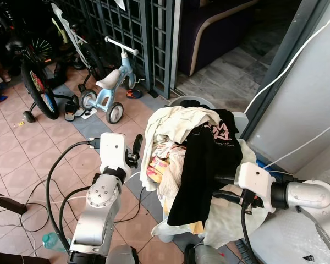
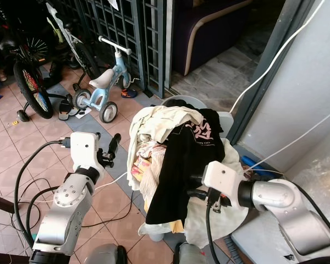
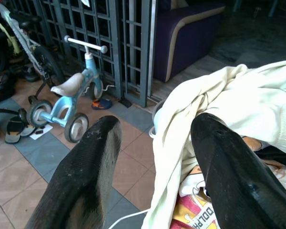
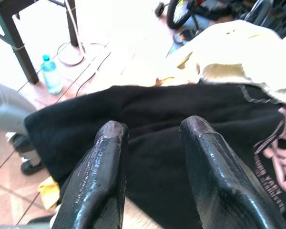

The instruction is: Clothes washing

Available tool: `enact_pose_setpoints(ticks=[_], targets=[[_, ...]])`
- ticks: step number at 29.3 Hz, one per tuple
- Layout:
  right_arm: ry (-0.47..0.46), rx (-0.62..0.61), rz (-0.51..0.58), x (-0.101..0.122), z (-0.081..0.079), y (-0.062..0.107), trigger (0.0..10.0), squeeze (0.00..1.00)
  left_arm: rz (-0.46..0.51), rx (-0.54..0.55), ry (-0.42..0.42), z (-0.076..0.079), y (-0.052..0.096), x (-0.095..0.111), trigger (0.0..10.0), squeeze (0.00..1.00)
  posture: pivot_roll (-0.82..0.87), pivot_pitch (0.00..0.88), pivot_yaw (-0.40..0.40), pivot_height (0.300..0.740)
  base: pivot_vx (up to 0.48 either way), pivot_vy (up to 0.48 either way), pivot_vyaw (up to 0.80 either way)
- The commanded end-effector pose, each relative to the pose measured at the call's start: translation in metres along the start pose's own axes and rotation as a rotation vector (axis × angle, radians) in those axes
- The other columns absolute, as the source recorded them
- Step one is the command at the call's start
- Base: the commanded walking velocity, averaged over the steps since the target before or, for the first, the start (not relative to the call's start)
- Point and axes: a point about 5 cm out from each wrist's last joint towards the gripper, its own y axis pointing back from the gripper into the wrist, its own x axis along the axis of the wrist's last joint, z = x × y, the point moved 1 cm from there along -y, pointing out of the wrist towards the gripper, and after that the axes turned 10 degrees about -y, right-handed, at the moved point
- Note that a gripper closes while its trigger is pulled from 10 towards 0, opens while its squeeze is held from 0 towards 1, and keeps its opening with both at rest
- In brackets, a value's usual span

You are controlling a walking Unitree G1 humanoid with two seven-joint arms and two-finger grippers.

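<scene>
1. We see a heap of laundry [image 1: 181, 159] piled high over a pale basket [image 1: 187, 100], of which little more than the far rim shows; it stands on the tiled floor [image 1: 22, 148] between our two arms.
2. A cream garment [image 1: 173, 122] lies over the top of the pile, and a black shirt [image 1: 201, 170] with pink lettering hangs down its front. A printed cloth in red and yellow [image 1: 157, 165] peeks out on the left side.
3. Our left claw [image 1: 136, 147] is held just beside the left flank of the pile. In the left wrist view its fingers [image 3: 90, 176] are spread apart with nothing between them, one close against the cream fabric.
4. Our right claw [image 1: 223, 188] reaches into the pile from the right, against the black shirt. In the right wrist view its fingers [image 4: 97, 176] stand apart over the black cloth, without pinching it.
5. Around us: a small blue balance bike [image 1: 107, 88] stands before a dark metal grille [image 1: 126, 27], with a larger bicycle [image 1: 36, 77] further left and sandals [image 1: 71, 113] on the tiles.
6. Black cables [image 1: 55, 187] loop across the floor on our left, and a plastic bottle [image 1: 52, 241] stands near our feet.
7. A grey wall [image 1: 302, 99] with white cords [image 1: 286, 71] running down it closes in the right side, just beside the basket.
</scene>
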Motion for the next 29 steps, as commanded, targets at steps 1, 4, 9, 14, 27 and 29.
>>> enact_pose_setpoints(ticks=[1,4,9,14,27,29], targets=[[0.016,-0.032,0.074,0.011,0.007,0.001,10.0,1.00,0.010,0.002,-0.012,-0.003,0.003,0.003,10.0,0.00,0.00,0.083,0.029,0.740,0.000,0.000,0.00],[0.008,-0.242,0.247,0.035,0.031,-0.015,10.0,1.00,0.035,0.032,-0.008,-0.007,0.005,0.009,10.0,0.00,0.01,0.094,0.030,0.740,0.000,0.000,0.00],[-0.031,-0.410,0.285,0.036,0.043,-0.049,10.0,1.00,0.063,0.132,-0.021,-0.022,0.014,0.016,10.0,0.00,0.06,0.123,0.030,0.740,0.000,0.000,0.00],[-0.074,-0.526,0.280,0.036,0.045,-0.097,10.0,1.00,-0.020,0.275,-0.028,-0.058,0.042,0.005,10.0,0.00,0.14,0.163,0.011,0.740,0.000,0.000,0.00],[-0.073,-0.605,0.117,0.031,0.057,-0.148,10.0,0.00,-0.109,0.356,-0.027,-0.057,0.070,-0.004,10.0,0.00,0.22,0.211,-0.035,0.740,0.000,0.000,0.00],[-0.101,-0.610,0.039,0.017,0.059,-0.151,0.3,0.00,-0.111,0.340,-0.020,-0.055,0.069,-0.002,10.0,0.00,0.22,0.211,-0.035,0.740,0.000,0.000,0.00]])
